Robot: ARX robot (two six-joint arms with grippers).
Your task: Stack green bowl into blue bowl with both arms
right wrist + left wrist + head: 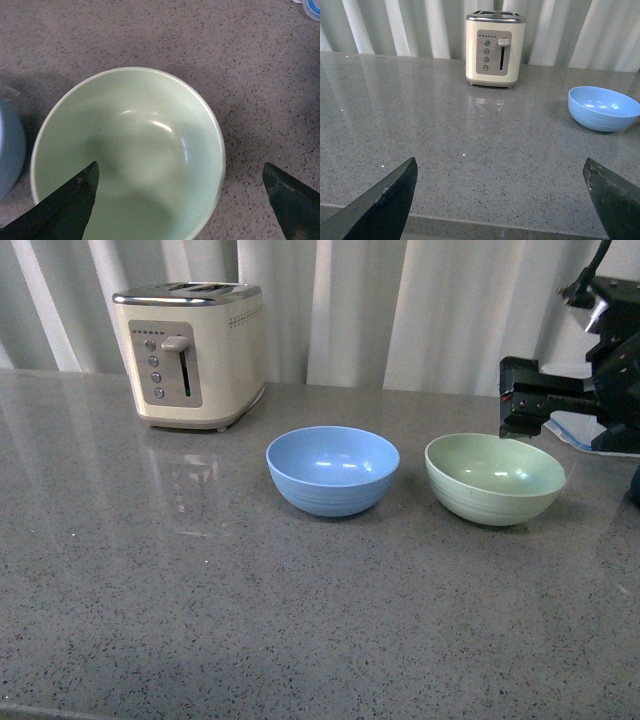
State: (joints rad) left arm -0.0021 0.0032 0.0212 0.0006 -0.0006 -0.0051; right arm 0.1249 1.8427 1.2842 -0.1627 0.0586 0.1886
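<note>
Mint-green plastic, the green bowl (495, 478) sits upright on the grey speckled surface (200, 590). It lies at three o'clock from the blue bowl (332, 470), near it but apart, with a strip of bare surface between them. Both mouths face up, which we judge suits nesting: the green one needs only lifting, carrying toward nine o'clock and lowering in. A cream toaster (190, 355) stands at ten o'clock from the blue bowl, well apart and clear of that path.

The right end effector (179, 167) hangs above the green bowl, spread wide and pinching nothing. In the front view we see it at about one o'clock of the bowl, over the far right rim and not touching it. From its wrist camera, one finger (60, 210) shows over the bowl's inside and the other over bare surface outside, so the rim runs between them. We read that as lining up for a pinch on the rim.

The left end effector (499, 162) is likewise spread and empty, held back at the near edge of the surface and well short of the blue bowl. We judge it is waiting.
</note>
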